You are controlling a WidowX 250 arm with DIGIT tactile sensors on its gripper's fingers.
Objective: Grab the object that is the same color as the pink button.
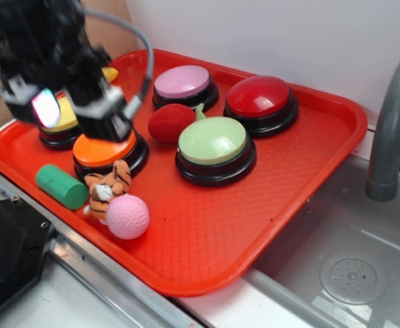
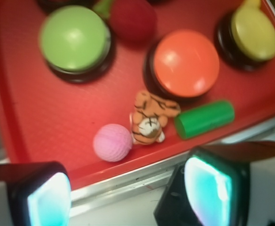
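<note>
Hovering gripper (image 1: 76, 108): exterior view; it is hanging above the orange button (image 1: 105, 149) and yellow button (image 1: 64, 121) at the tray's left end, fingers spread apart and holding nothing.
Pink ball (image 1: 127, 216): lying on the red tray (image 1: 302, 157) near its front edge, touching the tiger toy (image 1: 109, 188).
Pink button (image 1: 182, 83): sitting at the tray's back, beside the red button (image 1: 262, 99) and behind the red plush fruit (image 1: 171, 122).
Green button (image 1: 214, 144): standing mid-tray.
Green cylinder (image 1: 62, 186): lying left of the tiger.
Sink (image 1: 364, 273): adjoining the tray.
Wrist view, fingers (image 2: 39, 193): showing wide apart at the bottom, empty.
Wrist view, pink ball (image 2: 112, 142): resting against the tiger toy (image 2: 149, 118), with the green cylinder (image 2: 204, 118) on the tiger's other side.
</note>
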